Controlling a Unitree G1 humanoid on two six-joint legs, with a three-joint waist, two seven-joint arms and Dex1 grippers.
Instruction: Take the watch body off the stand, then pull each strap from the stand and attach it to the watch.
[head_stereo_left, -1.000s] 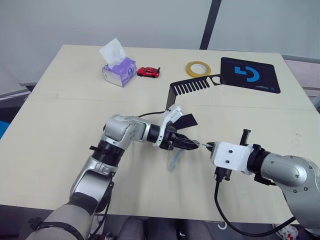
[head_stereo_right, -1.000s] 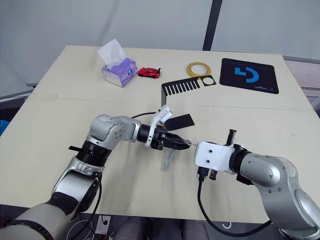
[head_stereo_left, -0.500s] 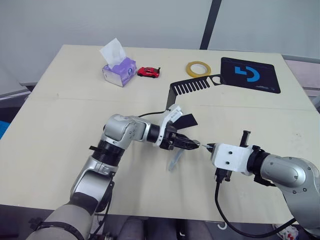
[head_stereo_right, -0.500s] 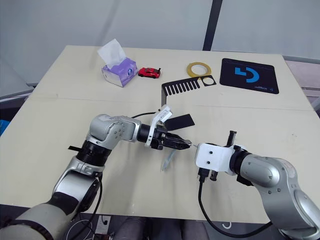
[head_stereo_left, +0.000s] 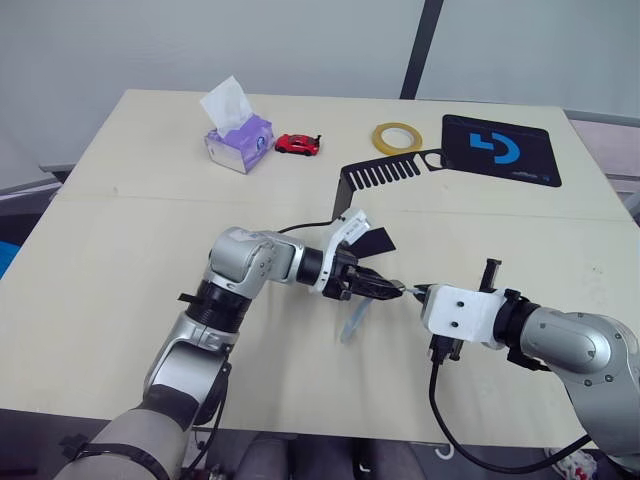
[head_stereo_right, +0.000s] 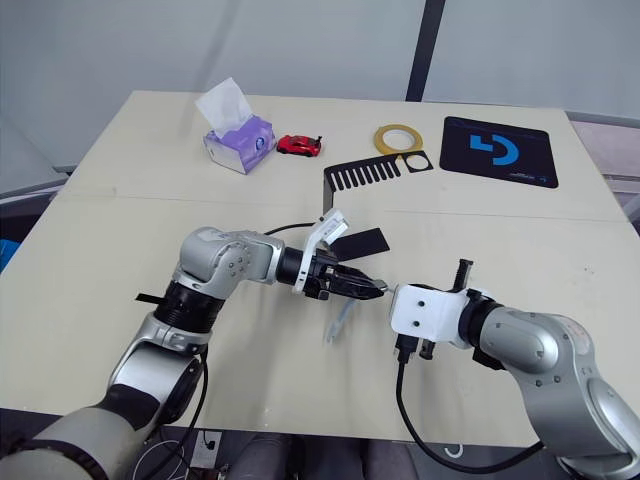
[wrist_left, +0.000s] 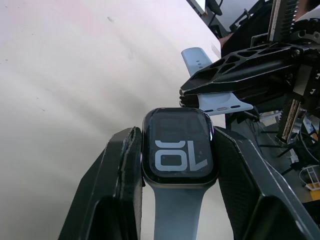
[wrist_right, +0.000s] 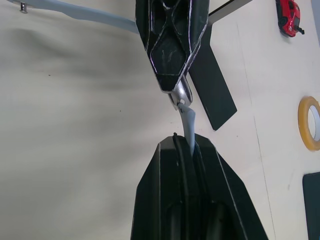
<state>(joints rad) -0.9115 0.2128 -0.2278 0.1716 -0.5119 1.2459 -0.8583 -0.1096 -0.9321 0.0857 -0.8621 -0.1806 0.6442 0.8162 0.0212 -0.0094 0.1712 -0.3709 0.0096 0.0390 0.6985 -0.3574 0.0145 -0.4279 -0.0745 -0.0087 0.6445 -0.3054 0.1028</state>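
Behind, the stand is seen upright on the table. Nearer, the watch is clamped by the left gripper, one strap hanging from it. The second strap is pinched in the right gripper, its end touching the watch.

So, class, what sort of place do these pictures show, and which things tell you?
Probably a robot lab or test bench: a plain table set with unrelated props, namely a tissue box, a toy car and a tape roll.

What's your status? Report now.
Left gripper shut on watch body, one strap attached. Right gripper shut on second strap at the case. Nothing in between.
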